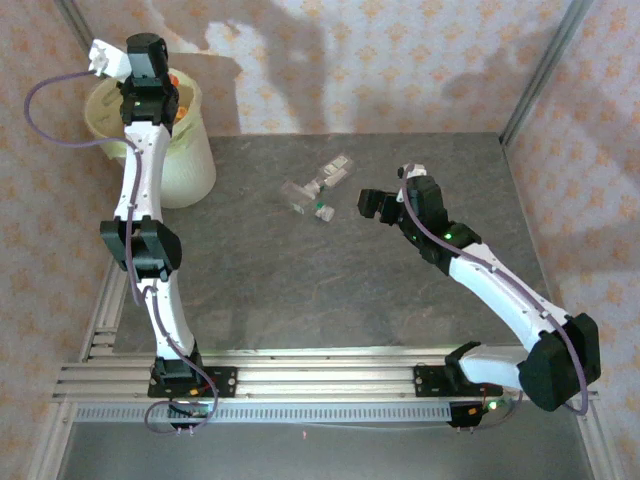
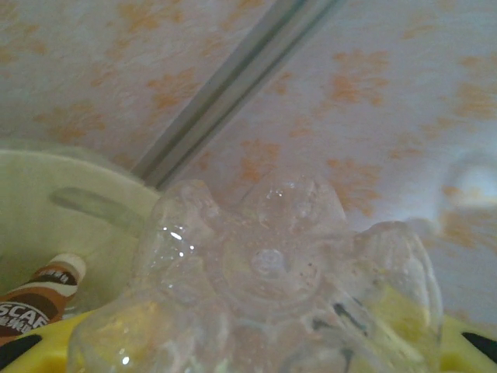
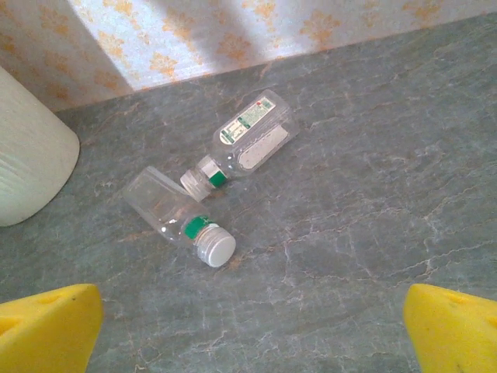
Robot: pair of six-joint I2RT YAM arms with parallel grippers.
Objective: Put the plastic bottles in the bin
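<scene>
Grey marbled counter (image 1: 300, 290): at ten o'clock the left pincer (image 2: 248, 342) hangs over the bin (image 1: 190, 160), letting go of a clear bottle (image 2: 264, 264), with a brown-labelled bottle (image 2: 39, 299) already inside. Toward twelve o'clock, a labelled bottle (image 3: 252, 136) and a bare bottle (image 3: 175, 214) are left. At two o'clock the right pincer (image 1: 372, 205) gapes wide apart.

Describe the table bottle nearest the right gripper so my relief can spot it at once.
On the grey table, look right of the cream bin. The bottle nearer the right gripper lies on its side, clear and unlabelled, with a white cap over a green band; its neighbour wears a white-and-green label.
</scene>
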